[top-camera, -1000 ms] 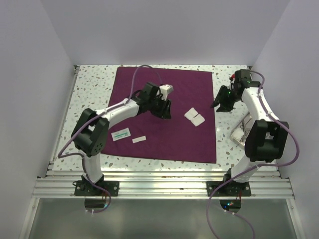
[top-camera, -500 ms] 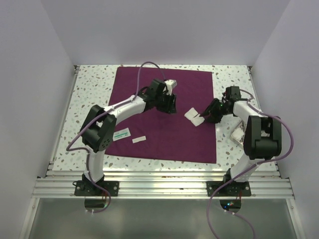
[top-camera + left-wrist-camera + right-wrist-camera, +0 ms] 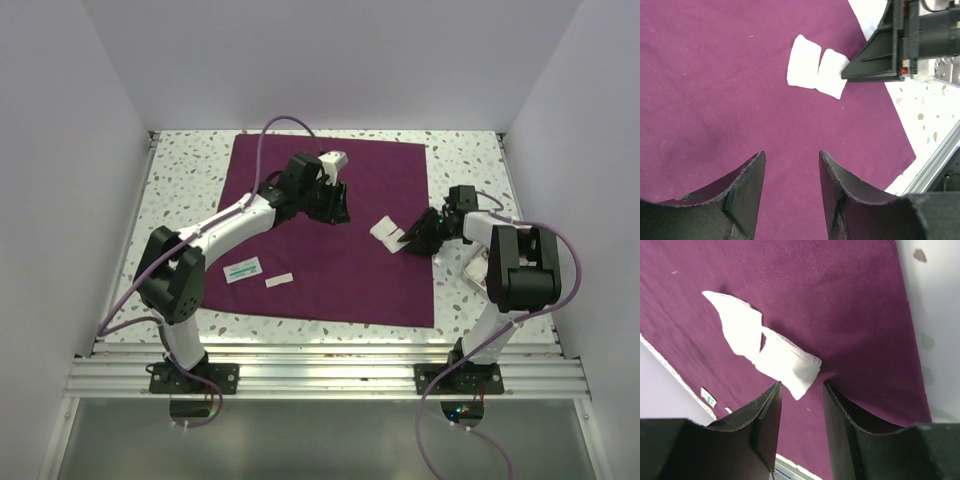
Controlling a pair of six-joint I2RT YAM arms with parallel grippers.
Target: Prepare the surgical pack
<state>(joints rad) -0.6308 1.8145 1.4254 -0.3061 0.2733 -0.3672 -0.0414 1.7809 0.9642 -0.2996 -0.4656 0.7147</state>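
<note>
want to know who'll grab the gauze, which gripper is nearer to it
Right. The right gripper is at the gauze's right edge, open jaws just at one corner. The left gripper hovers over bare drape to the gauze's left, clearly apart.

The large dark maroon-purple fabric drape [image 3: 330, 285], a soft matte cloth of roughly square outline, is lying spread out flat and unfolded on the speckled white tabletop [image 3: 190, 170], covering most of its middle. Its far edge is running close to the back of the table and its near edge is stopping short of the table's front, with bare table showing on both sides. Up close it is showing a fine ribbed weave and one faint shallow dimple, its right border lying straight.
</note>
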